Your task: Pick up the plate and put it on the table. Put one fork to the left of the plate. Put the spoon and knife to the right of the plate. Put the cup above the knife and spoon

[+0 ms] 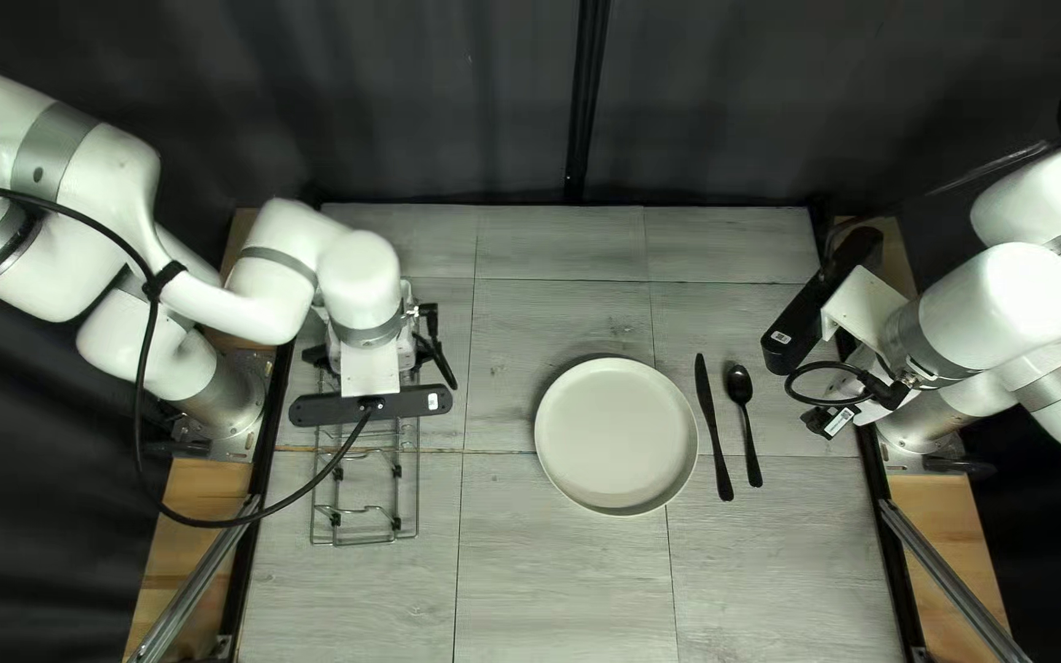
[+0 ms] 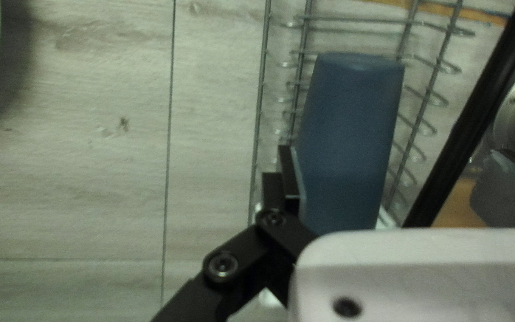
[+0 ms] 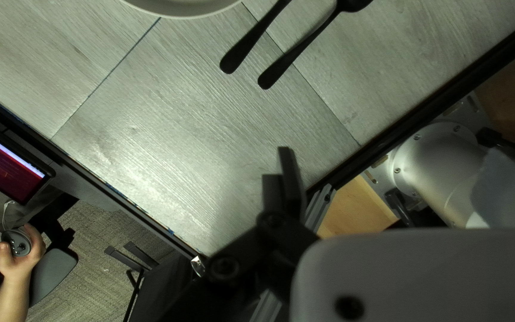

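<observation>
A blue, tapered cup (image 2: 350, 137) sits in a wire rack (image 2: 442, 62) along the table's left edge, where my left arm (image 1: 360, 276) reaches down over it from above. The left jaws are open and do not grip the cup. The right arm (image 1: 997, 307) waits by the table's right edge, its jaws apart and holding nothing.

The cup looks light and fairly stiff, probably plastic, with a smooth, matte wall that could slip under a weak squeeze. I judge an even hold across the middle of its body best, then a straight lift, since the thin metal wires could snag it. Its place should be toward the table's far edge, beyond the knife (image 1: 714, 425) and spoon (image 1: 746, 424).

Both pieces, slim, black and probably metal, lie right of the pale, round, shallow-rimmed plate (image 1: 617, 435), the knife nearer it. The table (image 1: 555, 565) has a grey wood-grain surface crossed by dark seams. No fork shows in any view; that placing appears to remain. Off the table's near edge, a person's hand (image 3: 24, 262) holds a small, round object (image 3: 16, 243).
</observation>
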You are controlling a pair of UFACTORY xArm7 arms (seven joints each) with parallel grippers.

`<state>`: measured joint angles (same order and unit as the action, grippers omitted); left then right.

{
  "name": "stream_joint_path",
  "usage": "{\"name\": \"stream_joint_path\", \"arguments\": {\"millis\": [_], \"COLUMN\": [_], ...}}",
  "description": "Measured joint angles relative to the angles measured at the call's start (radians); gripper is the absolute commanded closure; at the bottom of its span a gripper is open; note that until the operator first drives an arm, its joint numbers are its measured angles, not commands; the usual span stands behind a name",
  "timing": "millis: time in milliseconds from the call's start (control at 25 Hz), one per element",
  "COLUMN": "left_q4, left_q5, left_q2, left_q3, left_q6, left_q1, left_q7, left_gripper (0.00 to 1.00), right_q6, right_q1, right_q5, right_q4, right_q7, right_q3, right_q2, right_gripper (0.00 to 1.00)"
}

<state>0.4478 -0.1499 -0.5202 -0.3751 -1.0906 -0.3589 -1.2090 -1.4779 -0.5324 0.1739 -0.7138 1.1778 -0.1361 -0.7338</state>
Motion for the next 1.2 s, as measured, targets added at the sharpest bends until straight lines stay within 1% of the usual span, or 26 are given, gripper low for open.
{"name": "stream_joint_path", "arguments": {"millis": [280,640,920,1200], "left_q4": [-0.057,-0.129,-0.163,-0.182], "left_q5": [0.012,-0.015,-0.031,-0.042], "left_q2": [0.046,0.024,0.043,0.054], "left_q3": [-0.038,-0.043,-0.047,-0.061], "left_q6": [0.081,0.127,0.185,0.219], "left_q1": [0.014,0.048,0.054,0.060], "left_q7": [-0.002,0.021,0.022,0.001], "left_gripper": [0.00,0.00,0.00,0.00], "right_q6": [0.000,0.000,0.000,0.000], "right_q1": [0.000,0.000,0.000,0.000], "right_q5": [0.000,0.000,0.000,0.000], "right_q4": [0.000,0.000,0.000,0.000], "right_q7": [0.000,0.000,0.000,0.000], "right_q3": [0.000,0.000,0.000,0.000], "right_q2": [0.000,0.000,0.000,0.000], "right_gripper": [0.00,0.00,0.00,0.00]}}
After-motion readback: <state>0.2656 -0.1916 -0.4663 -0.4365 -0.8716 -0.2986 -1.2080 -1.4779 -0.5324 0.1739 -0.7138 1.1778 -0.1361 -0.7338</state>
